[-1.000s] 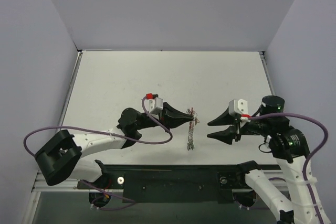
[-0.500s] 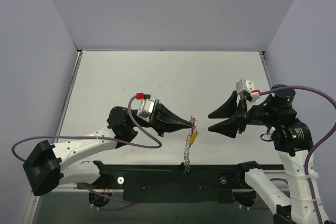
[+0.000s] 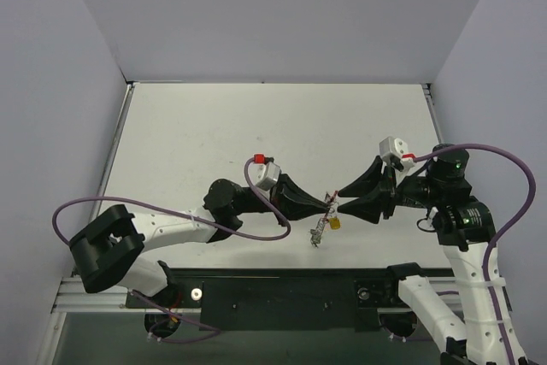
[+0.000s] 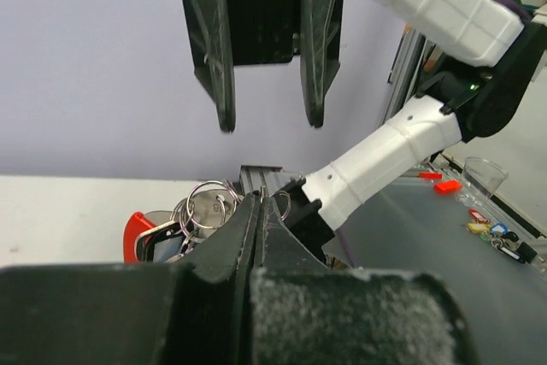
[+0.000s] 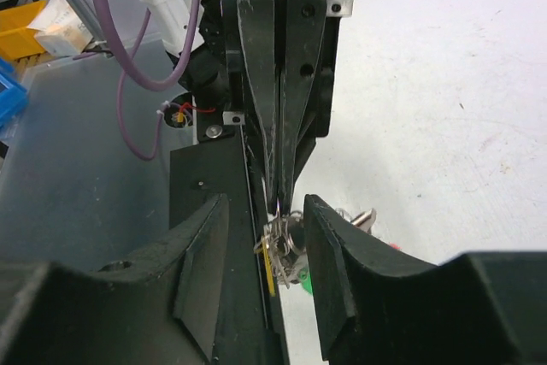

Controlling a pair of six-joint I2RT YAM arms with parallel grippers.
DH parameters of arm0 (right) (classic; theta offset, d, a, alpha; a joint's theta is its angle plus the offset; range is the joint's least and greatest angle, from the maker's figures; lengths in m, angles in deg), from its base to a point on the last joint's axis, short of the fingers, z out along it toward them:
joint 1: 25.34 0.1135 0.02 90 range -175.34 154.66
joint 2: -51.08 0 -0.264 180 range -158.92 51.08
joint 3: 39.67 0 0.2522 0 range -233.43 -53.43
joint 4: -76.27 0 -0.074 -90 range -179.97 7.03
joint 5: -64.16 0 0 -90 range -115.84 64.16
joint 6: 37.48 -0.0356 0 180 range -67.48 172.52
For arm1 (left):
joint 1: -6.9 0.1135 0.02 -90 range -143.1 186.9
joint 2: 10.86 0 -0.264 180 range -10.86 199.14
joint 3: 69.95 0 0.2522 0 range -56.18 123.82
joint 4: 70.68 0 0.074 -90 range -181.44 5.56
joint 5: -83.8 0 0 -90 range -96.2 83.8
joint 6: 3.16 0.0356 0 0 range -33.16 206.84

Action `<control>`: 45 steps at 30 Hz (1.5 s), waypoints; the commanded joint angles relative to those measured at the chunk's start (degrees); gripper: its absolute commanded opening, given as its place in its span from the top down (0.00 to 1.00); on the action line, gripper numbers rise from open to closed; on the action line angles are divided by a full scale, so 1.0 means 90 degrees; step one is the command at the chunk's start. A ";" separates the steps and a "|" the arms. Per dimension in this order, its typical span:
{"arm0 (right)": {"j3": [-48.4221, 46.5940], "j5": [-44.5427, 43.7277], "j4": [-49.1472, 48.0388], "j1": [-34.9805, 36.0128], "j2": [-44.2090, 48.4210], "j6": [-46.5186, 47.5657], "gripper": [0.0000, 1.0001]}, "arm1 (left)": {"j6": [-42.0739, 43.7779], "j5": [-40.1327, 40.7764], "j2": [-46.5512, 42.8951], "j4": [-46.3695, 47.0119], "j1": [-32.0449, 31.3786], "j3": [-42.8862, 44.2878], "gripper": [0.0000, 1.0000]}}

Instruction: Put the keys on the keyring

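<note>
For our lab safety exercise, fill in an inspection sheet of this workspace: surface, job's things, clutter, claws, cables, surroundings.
Surface: white table, faint marks.
Job's things: keyring held in the air, chain dangling; keys bunched at it, yellow head visible.
Clutter: clear cup, red pieces and coloured key tags off to the side; yellow and blue bins too.
Claws: left claw shut on the keyring; right claw open, straddling it.
Cables: purple cables looping off both arms.
Surroundings: pale walls on three sides.

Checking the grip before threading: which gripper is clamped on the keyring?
The left gripper: its jaws are shut on the keyring. The right gripper has its jaws apart, one either side of it.
</note>
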 commanded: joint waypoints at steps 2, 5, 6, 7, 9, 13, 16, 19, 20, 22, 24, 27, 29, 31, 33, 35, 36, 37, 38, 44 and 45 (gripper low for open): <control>0.0098 0.0251 0.0018 -0.0126 -0.0275 0.0772 0.69 | 0.0042 0.0185 0.0137 0.1679 -0.0030 -0.0178 1.00; 0.0206 0.0251 0.0029 -0.0185 -0.0246 0.1083 0.77 | 0.0286 0.0165 0.0019 0.1270 -0.0020 -0.0286 1.00; 0.0235 0.0241 0.0038 -0.0214 -0.0226 0.1172 0.78 | 0.0413 0.0165 -0.0058 0.1201 -0.0020 -0.0334 1.00; 0.0303 0.0212 0.0039 -0.0233 -0.0197 0.1327 0.82 | 0.0482 0.0185 -0.0098 0.1142 -0.0020 -0.0373 1.00; 0.0517 0.0154 0.0039 -0.0263 -0.0100 0.1504 0.87 | 0.0715 0.0282 -0.0225 0.0937 -0.0030 -0.0471 1.00; 0.0870 0.0115 0.0078 -0.0165 0.0134 0.1874 0.84 | 0.0873 0.0477 -0.0391 0.0868 -0.0040 -0.0637 1.00; 0.0792 0.0056 0.0087 -0.0077 0.0194 0.2071 0.80 | 0.0883 0.0546 -0.0401 0.0926 -0.0069 -0.0706 1.00; 0.0763 0.0065 0.0496 -0.0038 0.0145 0.2498 0.80 | 0.0892 0.0653 -0.0420 0.1014 -0.0108 -0.0755 1.00; 0.0743 0.0065 0.0633 -0.0019 0.0116 0.2636 0.81 | 0.0902 0.0692 -0.0430 0.1024 -0.0118 -0.0774 1.00; 0.0714 0.0027 0.1033 0.0147 0.0116 0.3123 0.82 | 0.0951 0.0751 -0.0440 0.1034 -0.0138 -0.0803 1.00; 0.0723 -0.0061 0.1347 0.0313 0.0145 0.3368 0.82 | 0.0951 0.0790 -0.0430 0.1054 -0.0167 -0.0813 1.00; 0.0772 -0.0217 0.1376 0.0421 0.0116 0.3399 0.83 | 0.0951 0.0781 -0.0401 0.1063 -0.0196 -0.0794 1.00; 0.0782 -0.0208 0.1250 0.0431 0.0106 0.3351 0.83 | 0.0951 0.0771 -0.0381 0.1063 -0.0216 -0.0774 1.00; 0.0782 -0.0179 0.1152 0.0450 0.0125 0.3204 0.83 | 0.0932 0.0761 -0.0372 0.1054 -0.0235 -0.0755 1.00; 0.0782 -0.0149 0.1113 0.0470 0.0106 0.3136 0.84 | 0.0941 0.0780 -0.0362 0.1054 -0.0255 -0.0755 1.00; 0.0763 -0.0159 0.1074 0.0479 0.0116 0.2932 0.83 | 0.0941 0.0848 -0.0381 0.1044 -0.0284 -0.0774 1.00; 0.0763 -0.0159 0.0938 0.0479 0.0116 0.2805 0.82 | 0.0970 0.0868 -0.0391 0.1005 -0.0303 -0.0774 1.00; 0.0743 -0.0188 0.0889 0.0479 0.0106 0.2629 0.80 | 0.1000 0.0917 -0.0391 0.0976 -0.0313 -0.0774 1.00; 0.0714 -0.0227 0.0791 0.0489 0.0106 0.2502 0.78 | 0.1039 0.0937 -0.0391 0.0898 -0.0342 -0.0765 1.00; 0.0548 -0.0413 0.0761 0.0587 0.0106 0.1837 0.66 | 0.1351 0.1200 -0.0508 0.0497 -0.0450 -0.0735 1.00; 0.0528 -0.0452 0.0761 0.0597 0.0087 0.1721 0.63 | 0.1409 0.1249 -0.0518 0.0439 -0.0479 -0.0735 1.00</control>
